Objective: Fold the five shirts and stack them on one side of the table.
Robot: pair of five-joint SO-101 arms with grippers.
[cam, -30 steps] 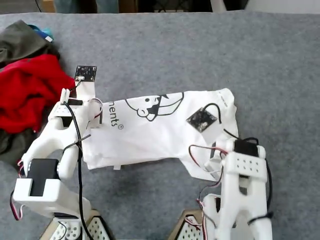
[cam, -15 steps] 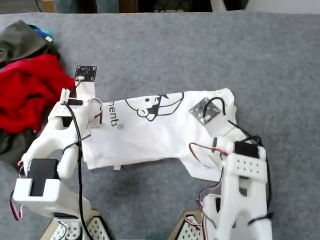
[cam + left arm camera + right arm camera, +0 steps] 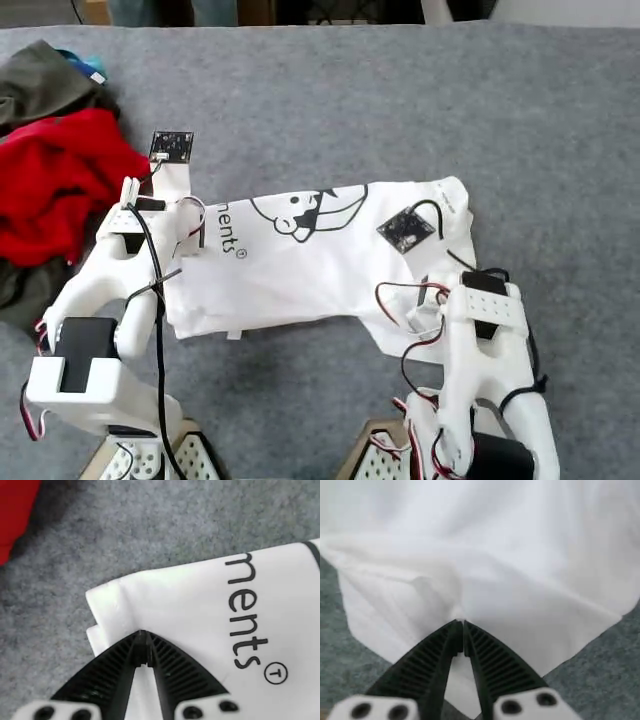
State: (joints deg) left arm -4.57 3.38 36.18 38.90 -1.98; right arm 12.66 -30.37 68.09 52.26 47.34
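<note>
A white shirt (image 3: 310,270) with black print is seen lying across the near middle of the grey table (image 3: 400,100), spread between the two arms with the printed side up and its long edges already turned in. The left gripper (image 3: 142,636) is placed on the shirt's left end, close to the folded corner beside the lettering; its jaws are drawn together until the tips meet, and it cannot be told whether any cloth is caught between them. The right gripper (image 3: 459,623) is set on the shirt's right end, near the lower edge; its jaws are likewise closed tip to tip, and the tips only touch the white fabric from above, so no pinch of the shirt is held there. At the far left of the table a crumpled red garment (image 3: 55,190) is heaped, with a dark grey-green garment (image 3: 40,80) lying against it on the far side, both well apart from the white shirt.
</note>
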